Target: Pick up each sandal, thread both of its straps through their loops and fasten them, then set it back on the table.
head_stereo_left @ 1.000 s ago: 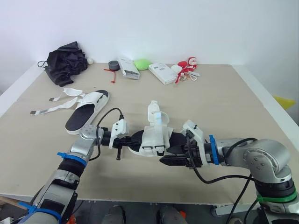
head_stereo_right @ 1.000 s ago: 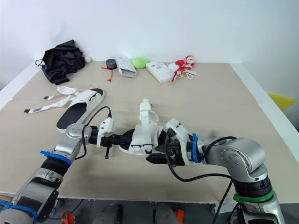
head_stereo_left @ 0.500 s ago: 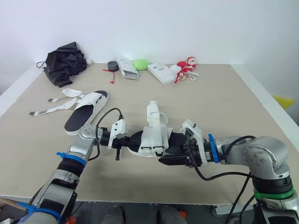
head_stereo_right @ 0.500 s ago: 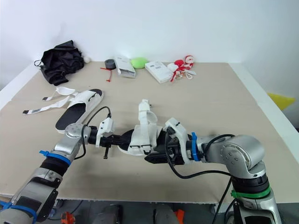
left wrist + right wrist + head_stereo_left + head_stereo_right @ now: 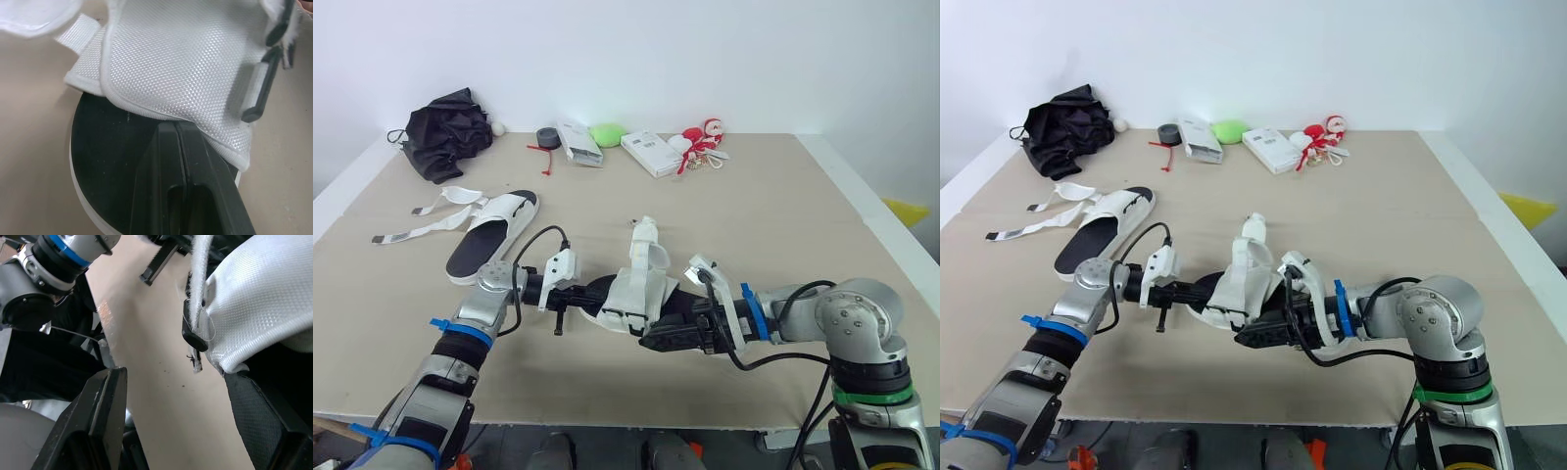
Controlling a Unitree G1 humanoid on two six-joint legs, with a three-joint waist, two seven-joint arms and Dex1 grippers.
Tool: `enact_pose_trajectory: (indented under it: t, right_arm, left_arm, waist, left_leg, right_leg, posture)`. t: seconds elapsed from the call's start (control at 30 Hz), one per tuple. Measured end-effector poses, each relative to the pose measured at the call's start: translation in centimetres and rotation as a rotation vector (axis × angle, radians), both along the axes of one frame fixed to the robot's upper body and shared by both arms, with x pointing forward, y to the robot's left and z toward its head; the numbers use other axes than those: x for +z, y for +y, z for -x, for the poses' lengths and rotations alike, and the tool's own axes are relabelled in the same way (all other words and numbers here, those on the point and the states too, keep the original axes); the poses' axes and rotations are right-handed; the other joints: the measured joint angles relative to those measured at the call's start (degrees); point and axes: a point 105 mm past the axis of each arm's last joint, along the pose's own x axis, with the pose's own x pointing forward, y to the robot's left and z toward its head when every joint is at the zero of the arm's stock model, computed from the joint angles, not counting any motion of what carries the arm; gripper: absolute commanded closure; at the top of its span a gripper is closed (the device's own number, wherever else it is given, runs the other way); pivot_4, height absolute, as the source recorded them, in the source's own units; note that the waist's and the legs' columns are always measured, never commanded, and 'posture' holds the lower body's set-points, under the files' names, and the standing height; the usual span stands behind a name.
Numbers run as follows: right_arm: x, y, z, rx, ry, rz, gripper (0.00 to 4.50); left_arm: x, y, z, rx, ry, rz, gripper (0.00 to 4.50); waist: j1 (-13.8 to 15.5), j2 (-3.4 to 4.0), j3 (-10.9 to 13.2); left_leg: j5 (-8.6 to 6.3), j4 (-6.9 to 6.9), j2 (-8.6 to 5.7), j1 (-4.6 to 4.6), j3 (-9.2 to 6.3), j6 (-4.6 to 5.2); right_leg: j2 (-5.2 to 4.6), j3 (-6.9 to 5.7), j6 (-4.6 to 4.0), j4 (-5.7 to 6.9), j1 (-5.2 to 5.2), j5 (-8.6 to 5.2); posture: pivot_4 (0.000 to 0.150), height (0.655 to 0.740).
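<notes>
So the sandal being worked on (image 5: pixel 634 290) is near the front edge of the tabletop (image 5: pixel 783 215), caught between the two arms. I honestly can't tell if its sole is touching the surface or sitting just above it. The left pincer (image 5: pixel 170 129) comes in from the toe end. In its wrist view the two black fingers are clenched tight together, lying over the black footbed with the tips right at the edge of the white woven upper. I can't make out whether there's any fabric pinched between them. The right pincer (image 5: pixel 658 333) is at the heel end with its fingers spread wide, so released. From its wrist view the white upper sits in the gap between the fingers, closer to one of them. One strap (image 5: pixel 644 235) sticks up off the sandal, and a black loop (image 5: pixel 193 330) hangs at the edge of the upper. The second sandal (image 5: pixel 494 240) lies flat further back on the robot's left, well apart from the first, with its loose straps (image 5: pixel 421 223) trailing out toward the left edge. Along the far edge there's a crumpled black bundle (image 5: pixel 450 127), a dark tape roll (image 5: pixel 548 135), two white boxes (image 5: pixel 651 153), a green blob (image 5: pixel 609 134) and some red-and-white trinkets (image 5: pixel 705 142).
</notes>
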Motion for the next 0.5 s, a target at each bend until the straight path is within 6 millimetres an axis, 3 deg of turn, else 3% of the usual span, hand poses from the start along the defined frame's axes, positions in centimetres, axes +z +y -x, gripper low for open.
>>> enact_pose_trajectory:
  t: [0.3,0.5]
  right_arm:
    - [-0.1,-0.2,0.7,0.048,0.024,0.017,1.13]
    - [-0.3,-0.1,-0.4,0.032,0.042,0.028,1.13]
  left_arm:
    - [0.1,-0.5,0.1,-0.014,0.003,0.015,4.50]
    - [0.0,-0.1,-0.1,0.005,0.008,0.008,4.50]
  waist:
    - [0.2,0.01,0.0]
    - [0.0,-0.04,0.1]
  left_leg:
    - [-0.01,-0.02,-0.10,-0.25,0.00,0.00]
    - [-0.01,-0.02,-0.02,-0.13,-0.04,-0.01]
  right_leg:
    - [-0.06,-0.01,0.04,-0.22,-0.01,-0.02]
    - [-0.05,-0.02,0.03,-0.22,-0.03,-0.01]
  posture:
    - [0.150,0.7380]
    - [0.150,0.7380]
